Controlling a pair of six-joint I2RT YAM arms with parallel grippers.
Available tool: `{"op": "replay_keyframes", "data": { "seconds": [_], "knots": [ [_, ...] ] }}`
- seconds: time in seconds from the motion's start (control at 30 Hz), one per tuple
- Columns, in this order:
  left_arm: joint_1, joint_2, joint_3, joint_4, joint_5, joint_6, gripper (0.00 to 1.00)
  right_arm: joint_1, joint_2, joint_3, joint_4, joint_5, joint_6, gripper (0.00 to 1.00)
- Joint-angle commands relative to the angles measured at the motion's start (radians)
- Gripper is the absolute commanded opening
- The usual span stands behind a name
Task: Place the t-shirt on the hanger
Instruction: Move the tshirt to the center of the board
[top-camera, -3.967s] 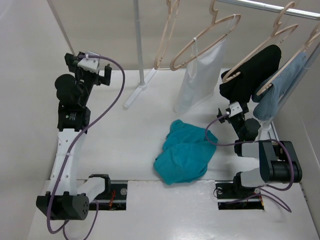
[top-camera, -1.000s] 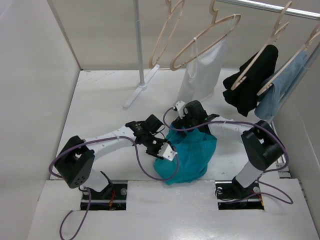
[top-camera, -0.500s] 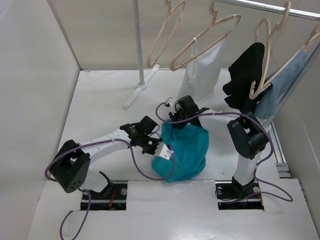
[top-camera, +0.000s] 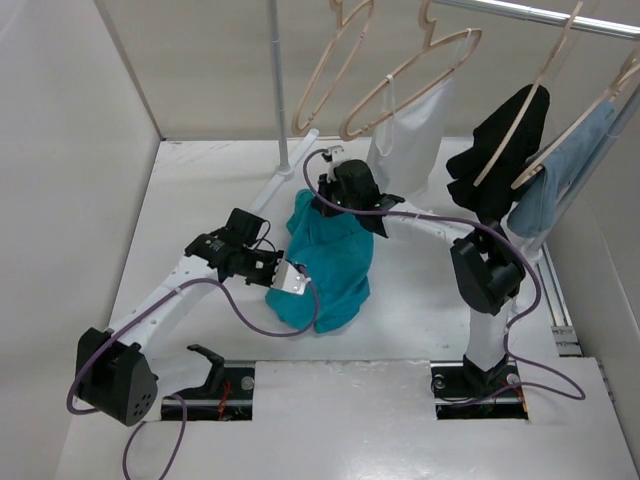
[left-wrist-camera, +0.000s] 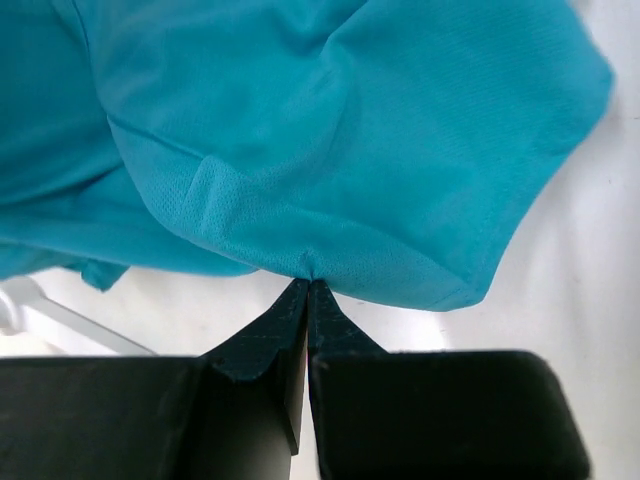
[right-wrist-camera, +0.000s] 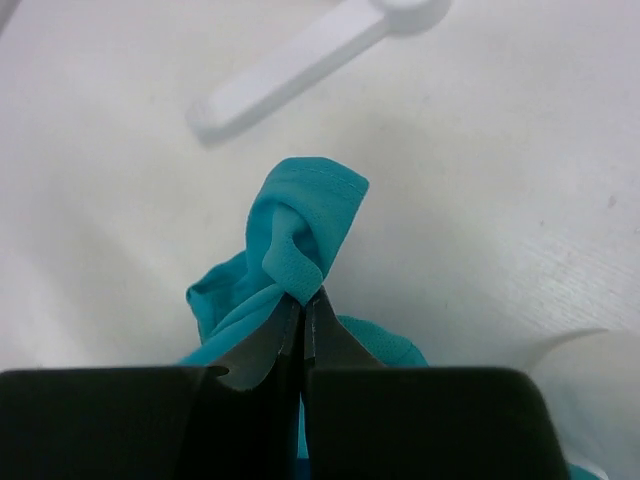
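The teal t-shirt (top-camera: 330, 262) hangs bunched between my two grippers at the table's middle. My left gripper (top-camera: 300, 290) is shut on its lower left edge. In the left wrist view the closed tips (left-wrist-camera: 308, 283) pinch a hem of the t-shirt (left-wrist-camera: 330, 150). My right gripper (top-camera: 322, 203) is shut on the shirt's top. The right wrist view shows its tips (right-wrist-camera: 303, 296) clamped on a folded bit of t-shirt (right-wrist-camera: 305, 225). The bare wooden hanger (top-camera: 322, 75) hangs on the rail above and behind the shirt, apart from it.
The rack's pole (top-camera: 278, 80) and white foot (top-camera: 282, 182) stand just left of the right gripper; the foot (right-wrist-camera: 300, 65) lies ahead of the right wrist. Hangers carry a white top (top-camera: 405, 140), a black garment (top-camera: 500, 150) and a pale blue one (top-camera: 560, 180).
Both grippers have carried the t-shirt back and to the left, pulling it taller. The black garment's hanger has swung on the rail.
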Motion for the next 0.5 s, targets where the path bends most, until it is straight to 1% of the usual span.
{"op": "replay_keyframes", "data": {
  "seconds": [0.0, 0.07, 0.1, 0.13, 0.17, 0.2, 0.23, 0.27, 0.3, 0.33, 0.37, 0.4, 0.43, 0.47],
  "knots": [
    [0.002, -0.041, 0.058, -0.1, 0.05, 0.072, 0.0, 0.037, 0.046, 0.085, 0.086, 0.206, 0.165, 0.0],
    [0.002, -0.052, 0.097, -0.123, 0.091, 0.082, 0.0, 0.037, 0.078, 0.094, 0.086, 0.291, 0.207, 0.0],
    [0.002, -0.052, 0.113, -0.123, 0.111, 0.082, 0.0, 0.037, 0.091, 0.122, 0.074, 0.301, 0.222, 0.0],
    [0.002, -0.052, 0.146, -0.138, 0.13, 0.082, 0.0, 0.037, 0.118, 0.139, 0.074, 0.29, 0.222, 0.03],
    [-0.011, -0.052, 0.157, -0.147, 0.144, 0.082, 0.0, 0.026, 0.132, 0.16, 0.074, 0.26, 0.187, 0.19],
    [-0.024, -0.052, 0.157, -0.148, 0.144, 0.068, 0.0, 0.026, 0.146, 0.181, 0.054, 0.185, 0.153, 0.49],
    [-0.04, -0.052, 0.166, -0.148, 0.144, 0.054, 0.0, 0.026, 0.146, 0.221, 0.025, 0.165, 0.12, 0.59],
    [-0.053, -0.041, 0.166, -0.137, 0.144, 0.054, 0.0, 0.035, 0.146, 0.232, -0.007, 0.164, 0.052, 0.68],
    [-0.063, -0.041, 0.155, -0.137, 0.144, 0.044, 0.07, 0.044, 0.135, 0.232, -0.038, 0.154, 0.015, 0.75],
    [-0.063, -0.041, 0.155, -0.123, 0.157, 0.019, 0.15, 0.058, 0.116, 0.197, -0.038, 0.154, -0.02, 1.0],
    [-0.063, -0.041, 0.144, -0.123, 0.167, 0.004, 0.24, 0.058, 0.064, 0.174, -0.038, 0.154, -0.078, 1.0],
    [-0.063, -0.03, 0.144, -0.109, 0.179, -0.013, 0.33, 0.069, 0.034, 0.13, -0.047, 0.143, -0.1, 1.0],
    [-0.063, -0.019, 0.144, -0.109, 0.179, -0.027, 0.35, 0.069, 0.007, 0.129, -0.048, 0.143, -0.12, 1.0],
    [-0.063, -0.019, 0.144, -0.109, 0.193, -0.059, 0.37, 0.069, -0.019, 0.088, -0.064, 0.143, -0.137, 1.0]
  ]
}}
